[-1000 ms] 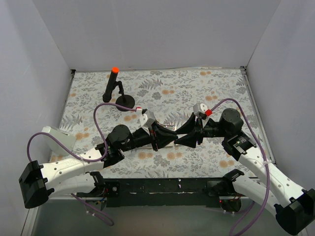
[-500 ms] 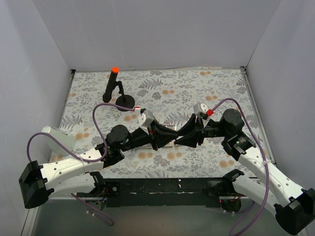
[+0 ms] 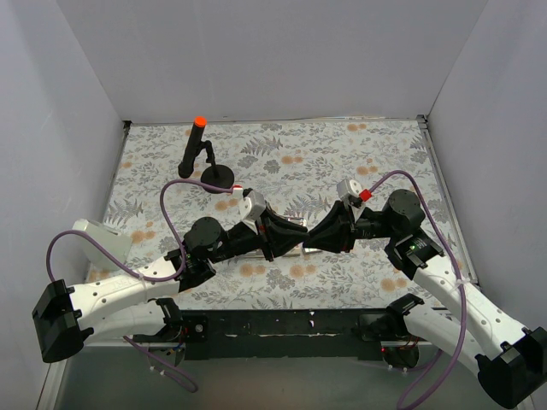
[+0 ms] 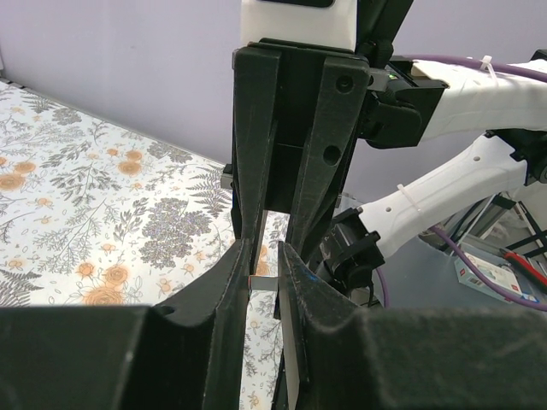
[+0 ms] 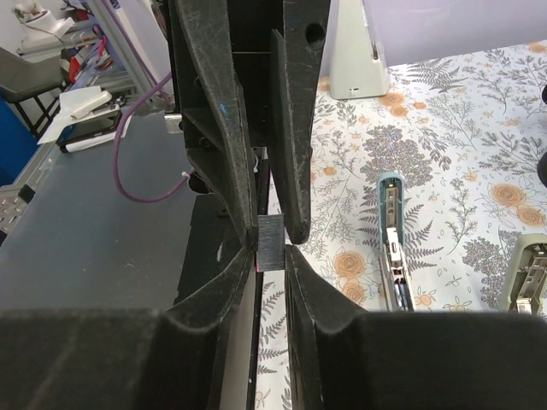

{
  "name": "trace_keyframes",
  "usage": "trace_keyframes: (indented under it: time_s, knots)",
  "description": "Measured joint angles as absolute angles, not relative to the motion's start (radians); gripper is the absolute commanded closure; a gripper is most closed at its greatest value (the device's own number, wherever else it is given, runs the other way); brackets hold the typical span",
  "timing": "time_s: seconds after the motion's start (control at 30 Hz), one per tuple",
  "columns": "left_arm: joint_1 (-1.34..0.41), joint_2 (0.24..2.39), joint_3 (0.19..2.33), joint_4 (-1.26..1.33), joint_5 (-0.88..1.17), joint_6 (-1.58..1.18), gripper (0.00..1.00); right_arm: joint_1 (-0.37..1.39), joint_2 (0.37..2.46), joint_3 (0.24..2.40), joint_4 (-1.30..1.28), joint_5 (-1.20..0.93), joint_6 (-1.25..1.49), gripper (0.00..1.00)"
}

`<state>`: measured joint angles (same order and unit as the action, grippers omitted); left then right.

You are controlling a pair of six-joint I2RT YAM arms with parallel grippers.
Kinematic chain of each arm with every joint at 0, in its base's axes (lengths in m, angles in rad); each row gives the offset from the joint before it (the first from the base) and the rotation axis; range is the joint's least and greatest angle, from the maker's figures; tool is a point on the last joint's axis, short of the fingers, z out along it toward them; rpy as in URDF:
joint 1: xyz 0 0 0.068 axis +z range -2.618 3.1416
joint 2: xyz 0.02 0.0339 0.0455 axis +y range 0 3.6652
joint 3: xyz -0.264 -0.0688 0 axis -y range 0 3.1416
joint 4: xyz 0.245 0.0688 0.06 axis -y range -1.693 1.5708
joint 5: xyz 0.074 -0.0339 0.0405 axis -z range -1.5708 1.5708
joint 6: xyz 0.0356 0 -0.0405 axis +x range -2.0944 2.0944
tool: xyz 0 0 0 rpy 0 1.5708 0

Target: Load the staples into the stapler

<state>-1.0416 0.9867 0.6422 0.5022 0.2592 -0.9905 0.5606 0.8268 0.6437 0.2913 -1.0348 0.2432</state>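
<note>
Right gripper (image 5: 271,253) pinches staples (image 5: 269,242) tip-to-tip with left gripper (image 4: 263,266), which looks clamped on them too. You're likely regripping for alignment; stapler (image 5: 532,272) lies below the tips.

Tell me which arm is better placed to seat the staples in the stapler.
Right, probably: the right gripper and left gripper both pinch the staples, but only the right wrist view shows the stapler nearby.
</note>
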Motion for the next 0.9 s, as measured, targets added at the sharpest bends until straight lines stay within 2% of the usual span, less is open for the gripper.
trace_keyframes:
  time_s: [0.1,0.2,0.23,0.37,0.53,0.63,0.73,0.9]
  knots:
    - [-1.041,0.986,0.642,0.503,0.261,-0.991,0.68,0.56,0.827,0.643,0.292,-1.035,0.247,0.82]
    - [-1.041,0.986,0.642,0.502,0.26,-0.991,0.53,0.558,0.827,0.643,0.292,-1.035,0.248,0.84]
    - [-1.041,0.985,0.642,0.502,0.258,-0.992,0.43,0.557,0.827,0.643,0.292,-1.035,0.247,0.84]
    - [-1.041,0.973,0.638,0.502,0.24,-0.994,0.31,0.556,0.827,0.643,0.284,-1.031,0.232,0.85]
    - [-1.041,0.93,0.628,0.49,0.157,-1.001,0.27,0.557,0.838,0.644,0.225,-1.008,0.178,0.87]
    - [-1.041,0.877,0.628,0.451,0.028,-1.002,0.26,0.556,0.87,0.645,0.15,-0.963,0.129,0.87]
    - [-1.04,0.821,0.638,0.368,-0.188,-0.991,0.22,0.557,0.912,0.645,0.062,-0.895,0.082,0.87]
    - [-1.035,0.714,0.648,0.197,-0.583,-0.936,0.22,0.61,0.97,0.645,-0.059,-0.74,0.025,0.87]
